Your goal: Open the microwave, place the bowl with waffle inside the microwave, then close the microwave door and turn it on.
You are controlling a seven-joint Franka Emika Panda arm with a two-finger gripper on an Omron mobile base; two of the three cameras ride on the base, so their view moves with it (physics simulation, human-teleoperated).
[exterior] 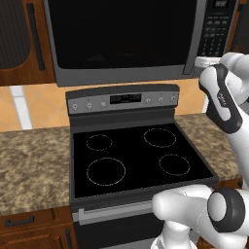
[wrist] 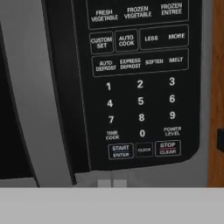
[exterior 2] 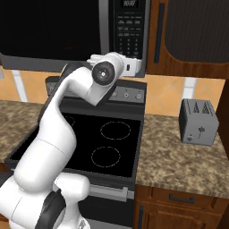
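Claw (wrist: 112, 183) was fully closed, two pale fingertips pressed side by side at the bottom of the hand view, nothing between them. Tips sat just below the lower edge of the keypad (wrist: 139, 83), under the START/ENTER button (wrist: 120, 151); contact with the panel could not be told. In the right base view the white hand (exterior 2: 127, 66) was raised to the bottom right corner of the microwave (exterior 2: 67, 31), just under the button column.

Keypad in the hand view: number keys, TIME COOK, CLOCK, STOP/CLEAR (wrist: 167, 148), POWER LEVEL, and preset keys above. The grey handle bar (wrist: 30, 92) ran beside the keypad on its left, with dark window glass past it.

Microwave door (exterior: 121, 36) was shut, black window dark, nothing readable behind the glass. Bowl and waffle location: could not tell from these pictures.

Microwave hung above the black four-ring stove (exterior: 138, 155), whose grey control panel (exterior: 124, 99) sat at the back. The stove top was bare. Speckled stone counter (exterior: 31, 165) ran on both sides of the stove. A small grey toaster (exterior 2: 198, 121) stood on the counter right of the stove, well apart from the arm. Brown wood cabinets (exterior 2: 192, 33) flanked the microwave, with drawers under the counter.
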